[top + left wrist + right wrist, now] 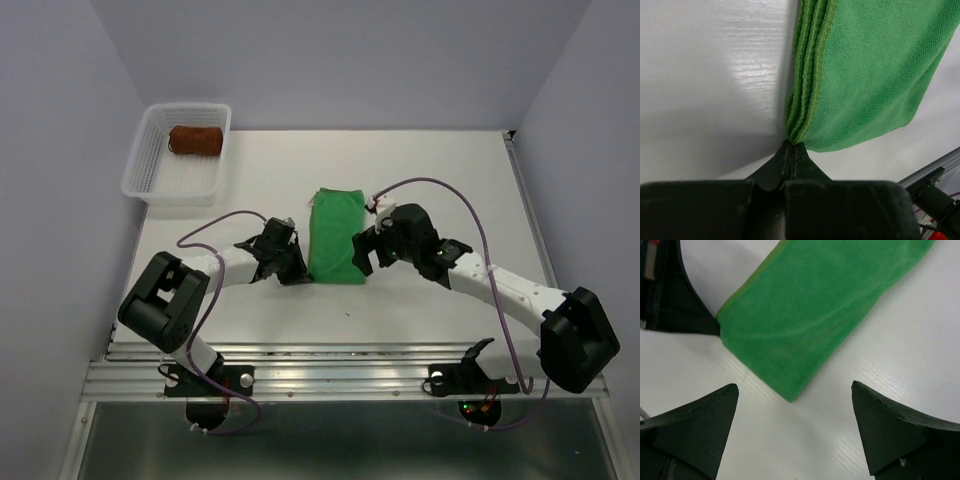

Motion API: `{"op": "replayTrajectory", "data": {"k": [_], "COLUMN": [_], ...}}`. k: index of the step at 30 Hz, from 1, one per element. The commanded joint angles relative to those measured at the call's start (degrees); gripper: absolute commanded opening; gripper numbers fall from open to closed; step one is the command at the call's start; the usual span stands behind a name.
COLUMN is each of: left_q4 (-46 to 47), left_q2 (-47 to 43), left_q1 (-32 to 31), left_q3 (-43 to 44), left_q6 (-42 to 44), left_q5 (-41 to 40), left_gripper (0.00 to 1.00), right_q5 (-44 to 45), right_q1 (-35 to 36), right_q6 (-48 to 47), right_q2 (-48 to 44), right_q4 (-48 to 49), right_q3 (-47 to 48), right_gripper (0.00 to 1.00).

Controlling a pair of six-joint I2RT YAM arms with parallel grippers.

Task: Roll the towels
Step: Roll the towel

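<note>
A green folded towel [336, 235] lies flat in the middle of the table. It also shows in the left wrist view [865, 75] and the right wrist view [815, 310]. My left gripper [292, 268] is at the towel's near left corner, and its jaws [792, 146] are closed on the layered edge there. My right gripper [365, 255] is open and empty just above the towel's near right corner [794, 386]. A brown rolled towel [194, 140] lies in the white basket [140, 165].
The white basket stands at the table's far left corner. The left gripper's dark fingers [685, 310] show at the top left of the right wrist view. The table's metal front rail [350, 375] runs along the near edge.
</note>
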Motion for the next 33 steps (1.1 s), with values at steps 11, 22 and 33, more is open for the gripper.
{"op": "replayTrajectory", "data": {"k": [11, 22, 33], "left_q4": [-4.2, -7.5, -8.5], "left_q2": [-4.5, -6.2, -7.2], "left_q1": [1.7, 4.3, 5.4], "left_q3": [0.6, 2.2, 1.9], "left_q6": [-2.7, -1.0, -0.5], "left_q5": [2.8, 5.4, 4.6], "left_gripper": [0.00, 0.00, 0.00], "right_q5": [16.7, 18.2, 20.4], "right_q1": [17.0, 20.5, 21.8], "right_q6": [-21.7, -26.1, -26.1], "right_q2": [2.2, 14.1, 19.5], "right_q4": [1.4, 5.3, 8.8], "right_q3": [-3.8, 0.4, 0.5], "right_gripper": [1.00, 0.97, 0.60]}}
